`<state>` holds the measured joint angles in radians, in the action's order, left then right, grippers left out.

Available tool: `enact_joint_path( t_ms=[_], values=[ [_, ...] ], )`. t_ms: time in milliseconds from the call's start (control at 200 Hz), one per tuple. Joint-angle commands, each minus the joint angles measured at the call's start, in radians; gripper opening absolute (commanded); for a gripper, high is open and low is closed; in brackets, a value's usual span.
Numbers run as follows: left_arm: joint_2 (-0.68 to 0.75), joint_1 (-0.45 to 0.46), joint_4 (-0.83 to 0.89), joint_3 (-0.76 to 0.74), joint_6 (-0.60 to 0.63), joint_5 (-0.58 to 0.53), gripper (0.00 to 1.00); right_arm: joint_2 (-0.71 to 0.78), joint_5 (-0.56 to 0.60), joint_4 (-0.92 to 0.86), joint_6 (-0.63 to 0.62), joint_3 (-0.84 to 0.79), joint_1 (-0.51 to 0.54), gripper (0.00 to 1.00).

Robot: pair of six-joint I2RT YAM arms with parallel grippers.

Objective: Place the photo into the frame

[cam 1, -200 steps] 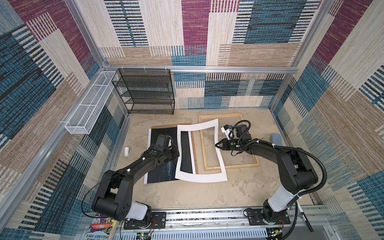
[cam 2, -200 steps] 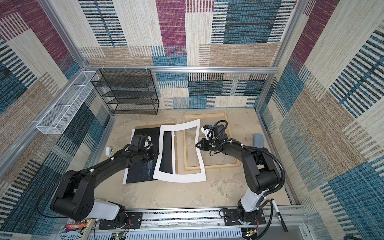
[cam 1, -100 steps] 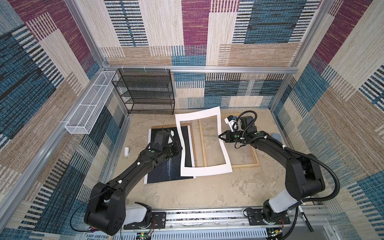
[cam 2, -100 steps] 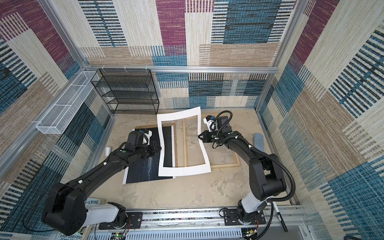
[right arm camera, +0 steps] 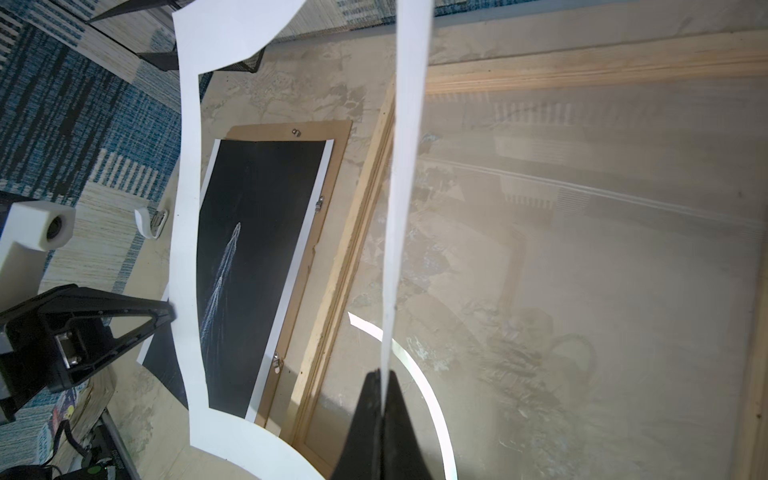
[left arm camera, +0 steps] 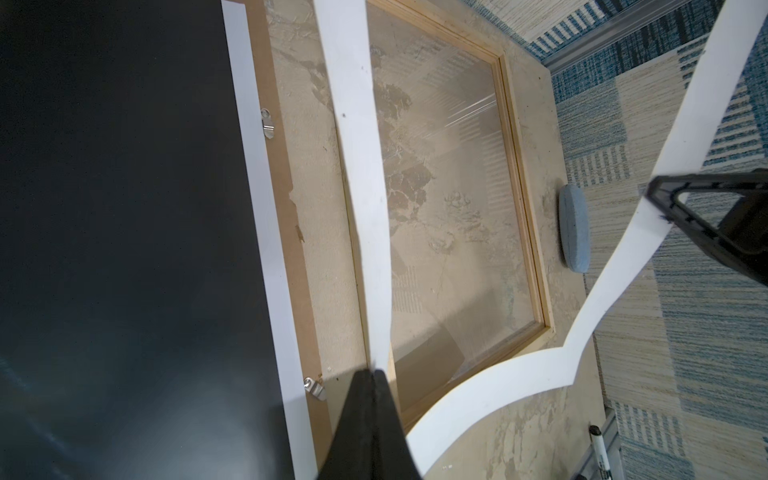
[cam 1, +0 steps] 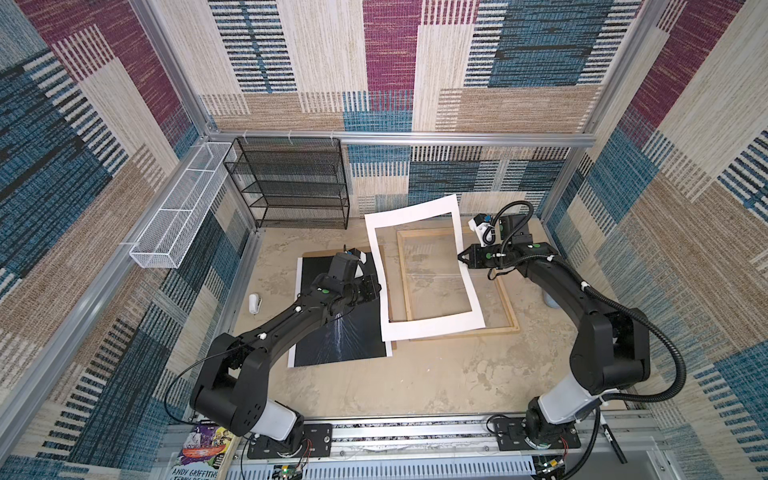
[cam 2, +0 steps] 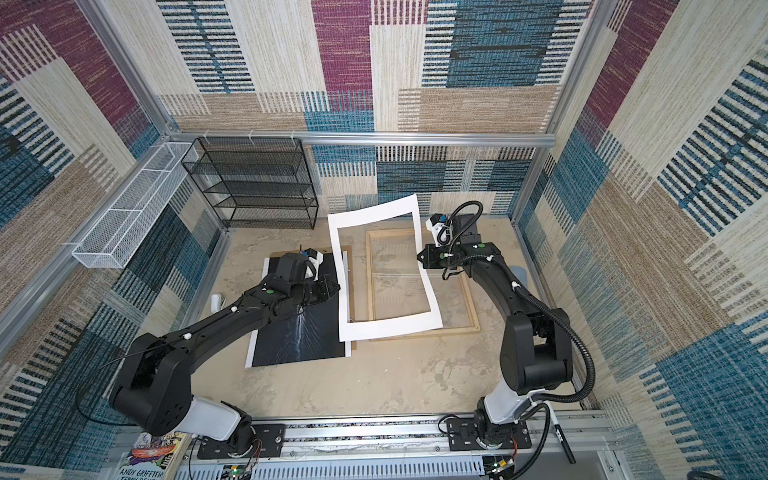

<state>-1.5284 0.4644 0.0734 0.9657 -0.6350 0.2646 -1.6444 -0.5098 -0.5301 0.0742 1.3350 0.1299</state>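
above the mottled beige surface (cam 1: 415, 386), the left claw (cam 1: 377, 288) and the right claw (cam 1: 460, 258) each pinch shut on a long side of a thin white mat (cam 1: 432, 326) with a rectangular window, the card bowing between them. beneath it the frame (right arm camera: 582, 68), pale wood rails round a clear pane, lies flat. the photo (cam 1: 332, 340), black with a white streak, rests face up on brown hardboard (left arm camera: 278, 166) just beside the frame.
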Motion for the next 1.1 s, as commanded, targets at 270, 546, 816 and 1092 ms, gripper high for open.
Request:
enact_joint_path(
  t_ms=[270,546,816,1092],
  values=[
    [-0.194,0.071,-0.159,0.125,-0.068,-0.012,0.0,-0.132,0.166,-0.182,-0.104,0.183,-0.108,0.0],
    [-0.354,0.082,-0.215,0.218,-0.101,0.019,0.0,-0.197,0.183,-0.23,-0.14,0.261,-0.161,0.0],
    [-0.445,0.082,-0.244,0.271,-0.128,0.064,0.0,-0.242,0.206,-0.248,-0.156,0.295,-0.181,0.0],
    [-0.464,0.086,-0.255,0.266,-0.142,0.073,0.0,-0.283,0.221,-0.284,-0.183,0.323,-0.185,0.0]
  ],
)
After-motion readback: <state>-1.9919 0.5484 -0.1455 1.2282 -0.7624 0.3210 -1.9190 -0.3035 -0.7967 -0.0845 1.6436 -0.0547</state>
